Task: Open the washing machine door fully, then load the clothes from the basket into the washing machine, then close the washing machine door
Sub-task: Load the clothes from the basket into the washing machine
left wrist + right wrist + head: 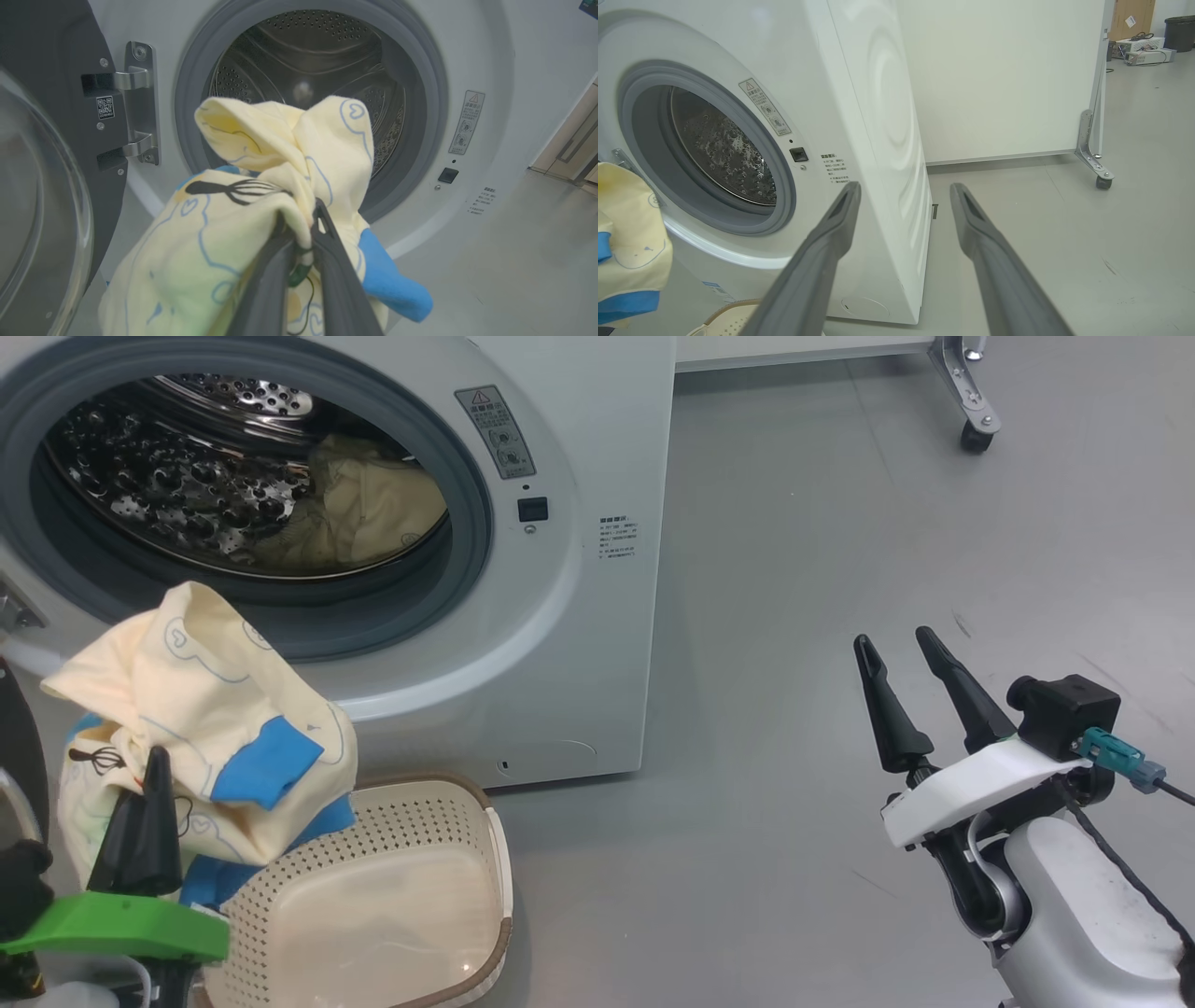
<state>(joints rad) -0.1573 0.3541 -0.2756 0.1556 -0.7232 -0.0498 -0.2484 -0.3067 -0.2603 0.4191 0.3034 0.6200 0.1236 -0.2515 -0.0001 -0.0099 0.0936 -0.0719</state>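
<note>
- Nearest us, our left hand (301, 215) is pinched shut on a bundle of the clothes (261, 186). It holds them up before the washing machine (579, 616) opening, above the basket (401, 817).
- The grip takes just a fold of cloth. We judge that a loosely caught piece could slip out and drop to the floor (794, 756) or back into the basket.
- A blue cuff and a long tail of fabric hang below the fingers. Carried in too low, they could drag on the grey gasket (471, 523) and stay draped over its lip, which would foul the closing.
- The basket, just below the machine front, looks empty, so we take this for the last load.
- Our right hand (892, 638) hovers well off to the right with jaws wide apart, holding nothing and out of the way.
- The washing machine door (42, 200) stands open close on the left of the bundle, its hinge (138, 102) beside the opening. A leftward swing of our arm could knock it.
- Farther in, one garment (373, 509) lies in the drum (168, 476), leaving ample room.
- Beyond, a wheeled frame (976, 425) stands well clear.
</note>
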